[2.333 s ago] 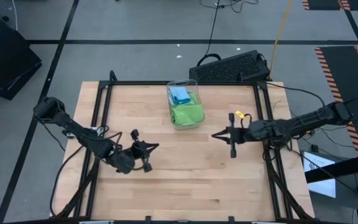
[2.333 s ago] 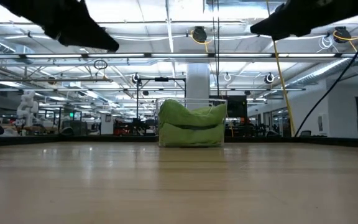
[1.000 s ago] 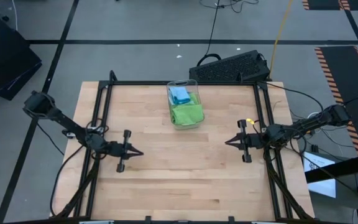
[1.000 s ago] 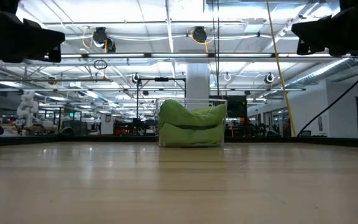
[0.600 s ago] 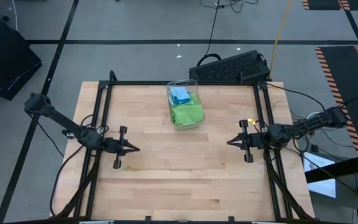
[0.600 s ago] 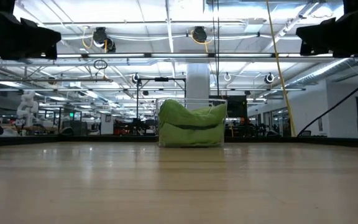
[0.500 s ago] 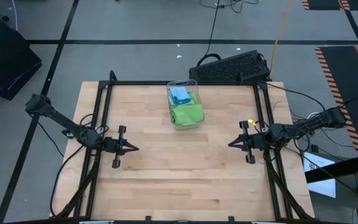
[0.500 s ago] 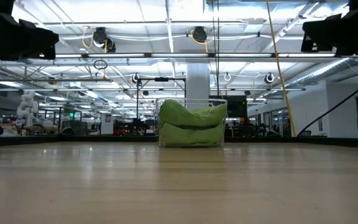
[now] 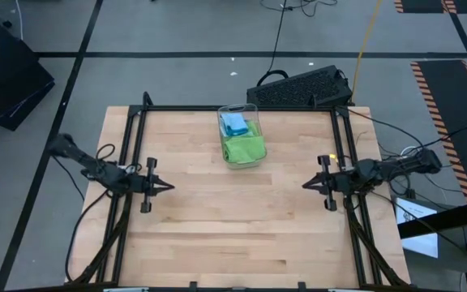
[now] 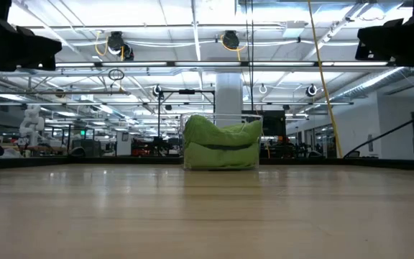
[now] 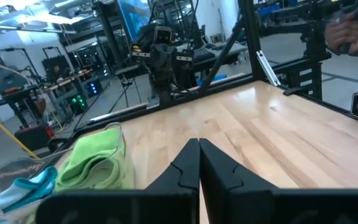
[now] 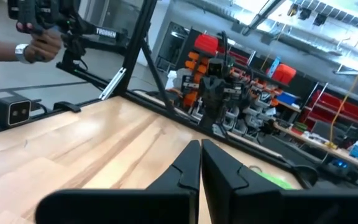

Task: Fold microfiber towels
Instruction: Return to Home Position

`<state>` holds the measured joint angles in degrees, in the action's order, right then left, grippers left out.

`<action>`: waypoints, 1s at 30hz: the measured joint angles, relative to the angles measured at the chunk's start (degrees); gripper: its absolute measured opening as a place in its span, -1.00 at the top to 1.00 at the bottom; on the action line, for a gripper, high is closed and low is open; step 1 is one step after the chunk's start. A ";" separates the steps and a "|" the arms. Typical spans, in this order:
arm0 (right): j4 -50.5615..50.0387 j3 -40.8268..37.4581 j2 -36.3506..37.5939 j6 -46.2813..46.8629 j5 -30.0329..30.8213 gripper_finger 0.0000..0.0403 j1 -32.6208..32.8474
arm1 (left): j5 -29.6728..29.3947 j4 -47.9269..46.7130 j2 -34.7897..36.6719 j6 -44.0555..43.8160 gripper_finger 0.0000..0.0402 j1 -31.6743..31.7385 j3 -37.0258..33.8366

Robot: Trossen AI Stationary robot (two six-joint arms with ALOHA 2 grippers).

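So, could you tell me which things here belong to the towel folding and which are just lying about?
Job: green towel and blue towel, both in the bin; left gripper and right gripper, both shut, at the table's sides.
Lying about: black keyboard-like unit and dark case on the floor beyond the table.

Towels in bin: piled; lower ones hidden, count unreadable. Person's hand beyond counter: blurred, partly cut off at picture edge.
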<state>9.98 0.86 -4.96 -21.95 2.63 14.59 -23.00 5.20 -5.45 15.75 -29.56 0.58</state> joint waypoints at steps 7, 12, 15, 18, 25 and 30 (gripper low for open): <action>-7.01 0.00 4.82 -1.40 -0.86 0.97 -0.51 | -0.07 -1.52 5.28 3.04 0.99 1.09 0.07; -6.85 0.00 4.86 -2.59 -6.08 0.97 -3.14 | 0.35 -1.64 5.14 2.09 0.98 3.49 0.09; -7.49 0.00 4.84 -2.79 -6.80 0.97 -5.90 | 0.86 -1.71 5.13 1.84 0.98 5.11 0.09; -7.71 0.00 4.84 -2.03 -7.71 0.97 -9.26 | 2.50 -1.87 5.11 1.24 0.97 7.05 0.09; -7.67 0.00 4.82 0.91 -10.26 0.97 -13.82 | 7.56 -2.47 5.11 -0.97 0.97 12.10 0.09; -7.76 0.00 4.80 1.49 -10.23 0.97 -15.06 | 9.93 -2.78 5.11 -1.27 0.98 15.26 0.09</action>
<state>2.22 0.86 -0.16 -20.46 -7.60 -0.47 -13.07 2.42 -0.34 14.48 -14.30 0.67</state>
